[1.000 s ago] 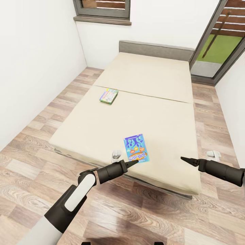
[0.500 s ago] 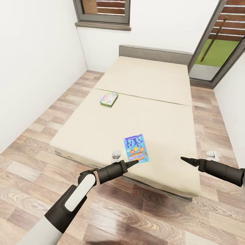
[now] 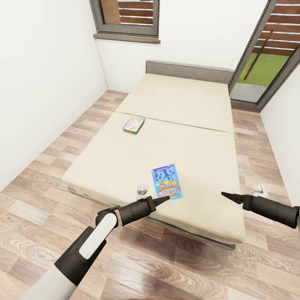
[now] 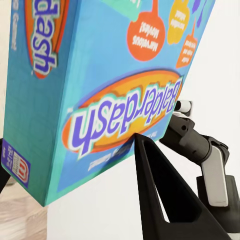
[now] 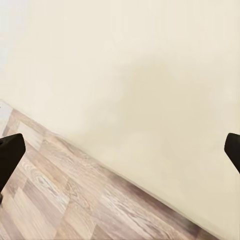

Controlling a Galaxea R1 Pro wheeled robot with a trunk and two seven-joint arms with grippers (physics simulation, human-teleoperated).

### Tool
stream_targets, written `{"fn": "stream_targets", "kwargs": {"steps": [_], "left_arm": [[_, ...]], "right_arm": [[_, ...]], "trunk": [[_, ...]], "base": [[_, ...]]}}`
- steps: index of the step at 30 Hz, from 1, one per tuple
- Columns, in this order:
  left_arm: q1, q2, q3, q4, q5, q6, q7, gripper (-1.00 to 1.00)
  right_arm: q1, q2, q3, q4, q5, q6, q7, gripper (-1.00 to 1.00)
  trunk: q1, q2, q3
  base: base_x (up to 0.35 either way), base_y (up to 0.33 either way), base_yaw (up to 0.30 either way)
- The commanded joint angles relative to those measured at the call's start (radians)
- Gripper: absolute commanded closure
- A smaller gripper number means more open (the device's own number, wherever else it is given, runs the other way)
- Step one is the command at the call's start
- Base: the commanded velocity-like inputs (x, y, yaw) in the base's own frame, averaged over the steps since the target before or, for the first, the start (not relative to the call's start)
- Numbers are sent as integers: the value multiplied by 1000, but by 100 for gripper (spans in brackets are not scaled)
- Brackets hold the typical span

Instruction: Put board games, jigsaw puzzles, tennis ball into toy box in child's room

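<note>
A small blue board game [image 3: 167, 181] hangs above the bed's near edge, and my left gripper [image 3: 165, 199] is shut on its lower edge. The left wrist view has the blue box [image 4: 100, 85] close up, with one black finger [image 4: 155, 185] against its printed face. A second board game [image 3: 133, 123], a flat green and multicolour box, lies on the beige bed [image 3: 196, 141] near its left side, well beyond both arms. My right gripper [image 3: 227, 195] is open and holds nothing, hovering over the bed's near right part. Its fingertips [image 5: 10, 150] stand far apart above mattress and floor.
The bed fills the middle of a narrow white-walled room, with strips of wood-plank floor [image 3: 37, 200] on both sides and in front. A window [image 3: 127, 18] is at the back left and a glass door [image 3: 266, 54] at the back right.
The whole view has drawn back and tilted up a little, so the bed and the far game box sit slightly farther off. Both arms and the held blue box keep their places in the picture.
</note>
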Motion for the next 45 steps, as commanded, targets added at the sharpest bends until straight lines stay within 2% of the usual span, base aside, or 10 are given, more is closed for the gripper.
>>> {"fn": "stream_targets", "kwargs": {"steps": [1,7,12,13,16,17,24,27,32,45], "left_arm": [[0,1,-1,0,4,3,-4,100],[11,8,-6,-4,4,3,-47,100],[48,21,-11,-5,-36,1,-220,100],[48,21,-11,-5,-36,1,-220,100],[59,26,-7,5,-81,1,-347,100],[59,26,-7,5,-81,1,-347,100],[64,30,-5,86,-116,1,-564,100],[64,30,-5,111,-121,0,-622,100],[63,31,-5,140,-128,0,-693,100],[61,32,-7,157,-138,0,-749,100]], "right_arm": [[-1,1,0,0,-6,8,-1,-100],[-1,6,3,1,-5,8,-1,-100],[1,4,5,1,-6,8,2,-100],[1,4,5,1,-6,8,2,-100],[2,2,4,0,-8,8,3,-100],[2,2,4,0,-8,8,3,-100],[3,6,6,0,-7,8,4,-100],[3,7,9,0,-7,8,5,-100],[3,9,11,1,-6,8,5,-100],[3,10,13,0,-6,8,5,-100]], "trunk": [[0,0,1],[0,0,11],[0,0,19],[0,0,21],[0,0,26],[0,0,27],[0,0,39],[0,0,44],[0,0,52],[0,0,73]], "base": [[0,0,0],[0,0,0],[0,0,0],[0,0,0],[0,0,0],[0,0,0],[0,0,0],[0,0,0],[0,0,0],[0,0,0]]}}
